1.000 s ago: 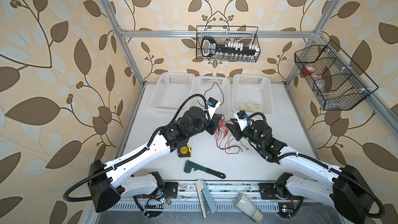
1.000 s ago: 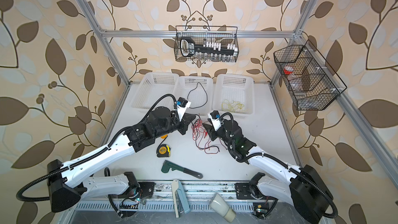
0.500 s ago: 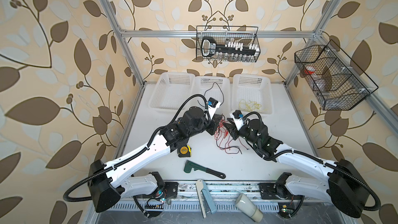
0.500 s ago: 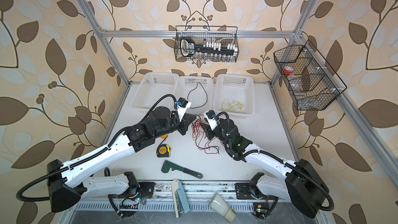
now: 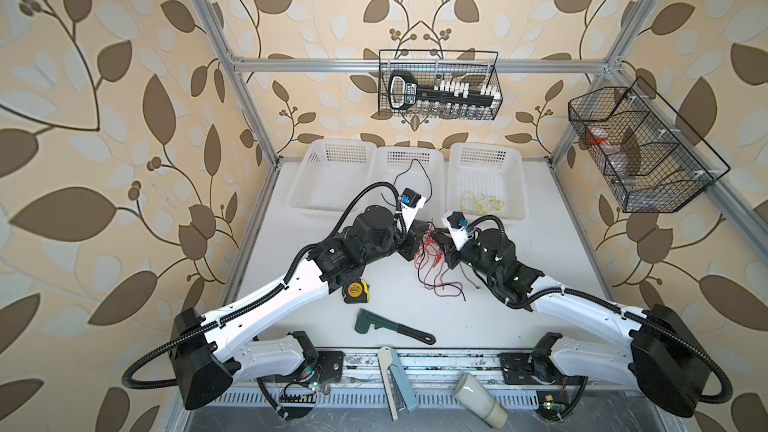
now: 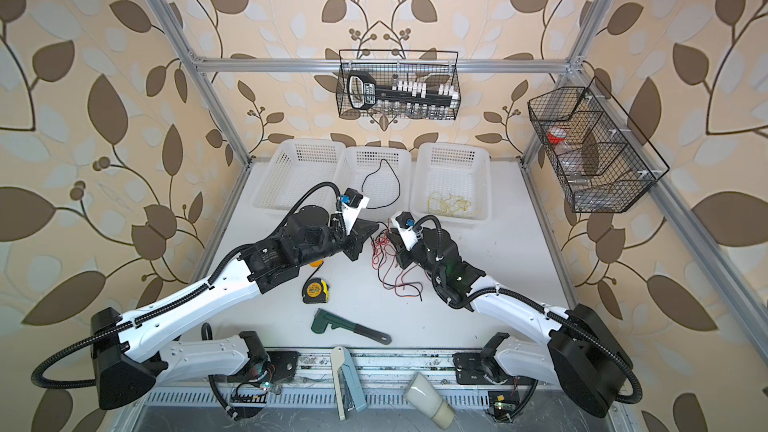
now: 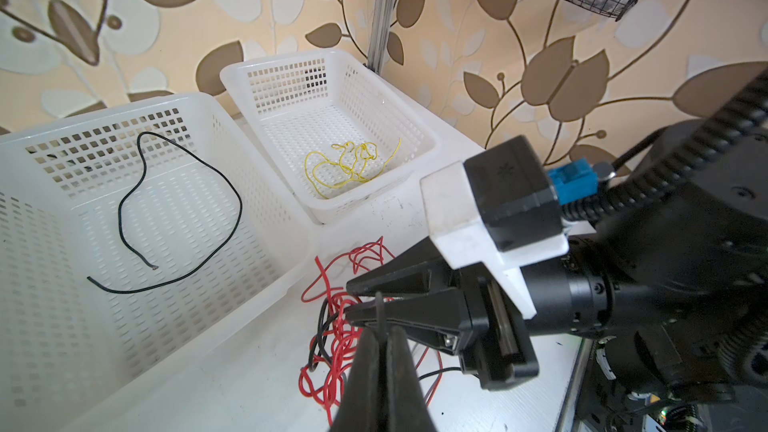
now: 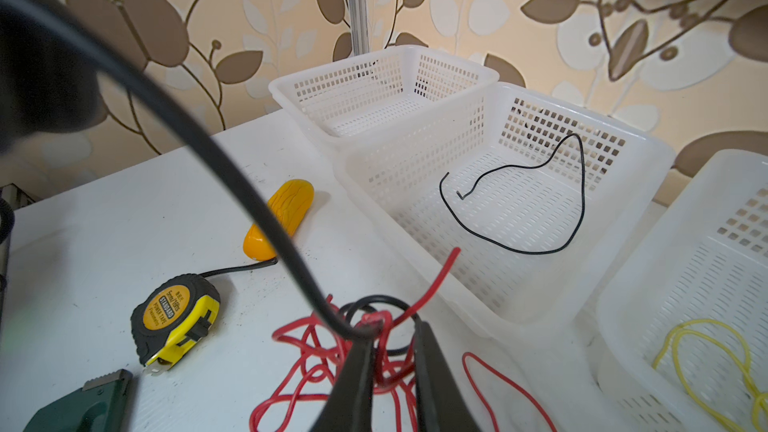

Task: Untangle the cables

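Your sorting is partly done, as far as I can judge. At the far side of the table (image 5: 519,309) stand three baskets. The middle basket (image 5: 409,156) holds one black cable (image 7: 240,211), lying free in a loose loop. The right basket (image 5: 484,148) holds a yellow cable (image 7: 353,162), loosely curled; I cannot tell whether it is one piece or several. The left basket (image 5: 332,144) has nothing in it. What is left is the red tangle (image 7: 338,347), which lies on the table in the middle, on the near side of the middle basket and between your two grippers. It is several red loops crossing one another, with at least one black strand (image 7: 319,332) wound through them, so no red cable is separated yet. Your left gripper (image 7: 380,328) has its fingers pressed together at the left edge of the tangle. A thin dark line comes out from between the tips, so I think it holds that black strand. Your right gripper (image 8: 392,332) stands at the right edge, with its tips close to the left gripper. Its fingers are narrow, with red loops between them, but a small gap shows and I cannot tell if they pinch the wire. In my judgement the black strand must be drawn out of the red loops first, and then the red ones parted, probably for the left basket.
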Controlling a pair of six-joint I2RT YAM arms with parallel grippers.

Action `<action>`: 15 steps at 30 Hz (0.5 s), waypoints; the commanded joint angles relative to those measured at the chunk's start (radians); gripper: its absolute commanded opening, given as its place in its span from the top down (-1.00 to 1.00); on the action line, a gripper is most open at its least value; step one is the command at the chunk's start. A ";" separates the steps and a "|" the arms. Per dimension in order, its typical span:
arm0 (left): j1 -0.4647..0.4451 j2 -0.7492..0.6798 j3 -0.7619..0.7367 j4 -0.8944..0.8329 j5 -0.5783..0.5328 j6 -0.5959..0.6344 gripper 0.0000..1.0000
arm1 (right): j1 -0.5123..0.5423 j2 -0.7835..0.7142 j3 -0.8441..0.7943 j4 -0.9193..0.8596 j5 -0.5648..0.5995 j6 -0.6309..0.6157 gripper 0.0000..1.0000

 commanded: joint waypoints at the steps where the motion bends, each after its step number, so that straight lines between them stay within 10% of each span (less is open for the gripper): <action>1: 0.007 -0.006 0.018 0.041 0.008 0.000 1.00 | 0.005 0.013 0.027 0.006 -0.002 -0.025 0.80; 15: 0.009 -0.039 0.053 0.041 -0.101 0.000 1.00 | 0.002 0.043 -0.049 -0.023 0.253 0.015 1.00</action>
